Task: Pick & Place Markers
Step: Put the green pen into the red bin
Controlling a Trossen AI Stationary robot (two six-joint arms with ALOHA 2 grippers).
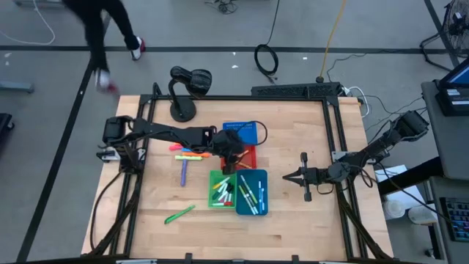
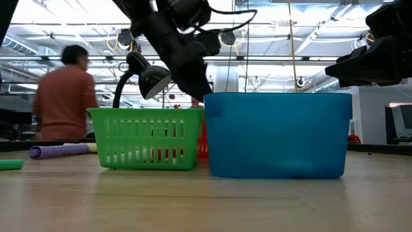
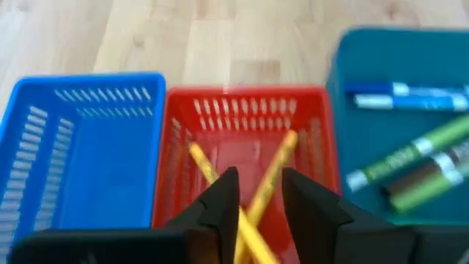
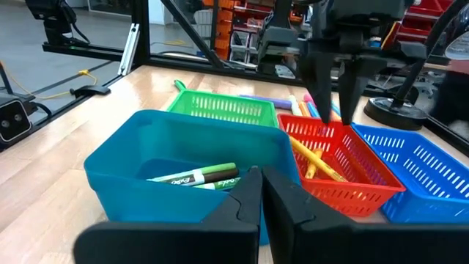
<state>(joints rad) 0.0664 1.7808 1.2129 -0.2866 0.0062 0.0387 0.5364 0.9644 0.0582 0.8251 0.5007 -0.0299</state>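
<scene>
My left gripper (image 1: pixel 233 152) hangs open and empty above the red bin (image 1: pixel 248 156), fingers pointing down; it also shows in the right wrist view (image 4: pixel 335 110). Two yellow markers (image 3: pixel 275 172) lie crossed in the red bin (image 3: pixel 242 117). Orange, pink and yellow markers (image 1: pixel 187 153), a purple one (image 1: pixel 183 174) and a green one (image 1: pixel 179 214) lie flat on the table. The green bin (image 1: pixel 219 189) and the teal bin (image 1: pixel 251 192) hold several markers. My right gripper (image 1: pixel 288 177) is shut and empty to the right of the teal bin.
An empty blue bin (image 1: pixel 245 132) stands just beyond the red one. A black stand with a round foot (image 1: pixel 183 110) is at the far edge. A person (image 2: pixel 64 96) is in the room behind the table. Bare wood lies along the near edge (image 1: pixel 220 238).
</scene>
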